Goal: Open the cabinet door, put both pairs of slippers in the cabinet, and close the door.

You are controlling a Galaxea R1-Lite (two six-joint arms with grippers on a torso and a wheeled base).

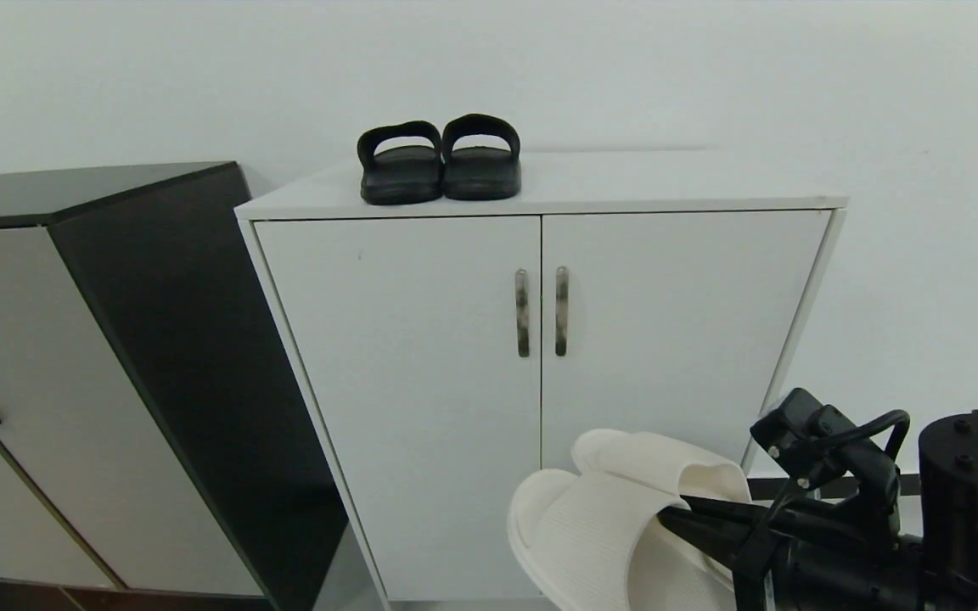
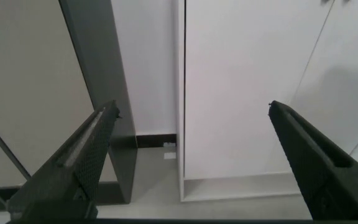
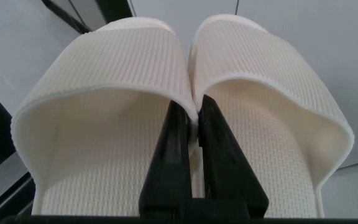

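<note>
White slippers (image 1: 591, 526) sit pinched in our right tool (image 3: 190, 115), left tool (image 2: 191, 112) spread wide; opening the shut cabinet door (image 1: 404, 382) seems next.

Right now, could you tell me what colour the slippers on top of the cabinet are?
The slippers are plain black; the head view shows them best.

I read the right gripper (image 3: 192, 112) clamped on the white slippers (image 3: 104, 74): one finger inside each slipper, their touching inner strap edges pinched between.
</note>
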